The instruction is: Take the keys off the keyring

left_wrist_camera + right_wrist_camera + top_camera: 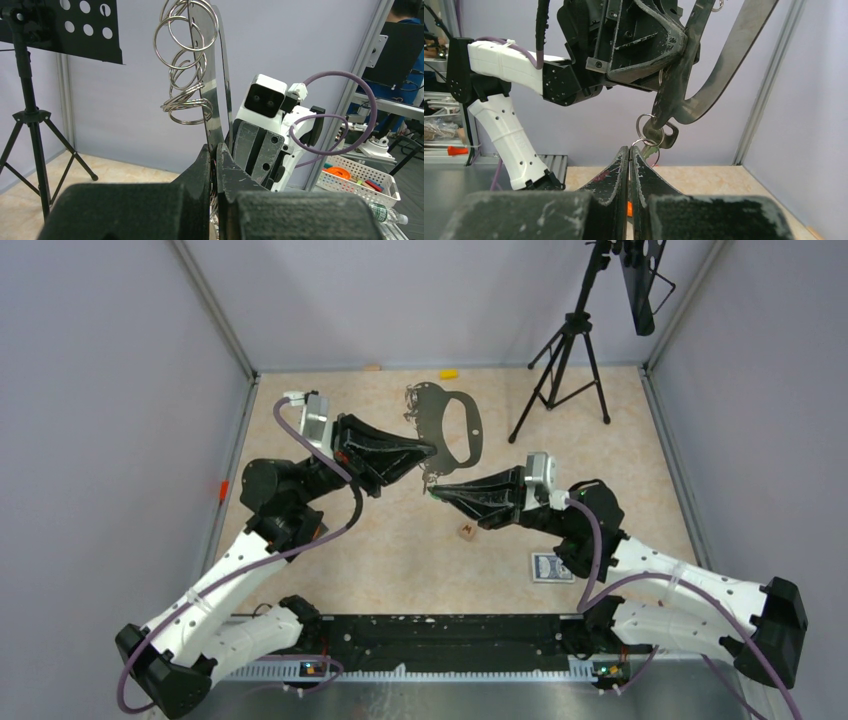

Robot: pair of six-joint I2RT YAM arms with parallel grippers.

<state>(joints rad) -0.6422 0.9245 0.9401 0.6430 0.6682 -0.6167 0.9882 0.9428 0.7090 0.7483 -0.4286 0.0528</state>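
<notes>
- My left gripper [432,450] is clenched on the keyring [736,50], pinching the flat plate by its lower edge and holding it up, well clear of the table [380,560].
- The plate looks stiff and smooth. I judge it could pivot in that pinch if I tug hard on it.
- A stack of split rings [185,65] hangs through the scalloped edge. They look springy and thin, so they should resist prying.
- The keys [665,136] dangle below the plate on small rings, light and free to swing (one shows a greenish tint).
- I'd take a key by its flat head, where the faces give some purchase, because the thin blade looks slippery.
- My right gripper [629,150] is closed tight with its tips right at the hanging keys. I cannot tell whether a key is actually pinched between them.
</notes>
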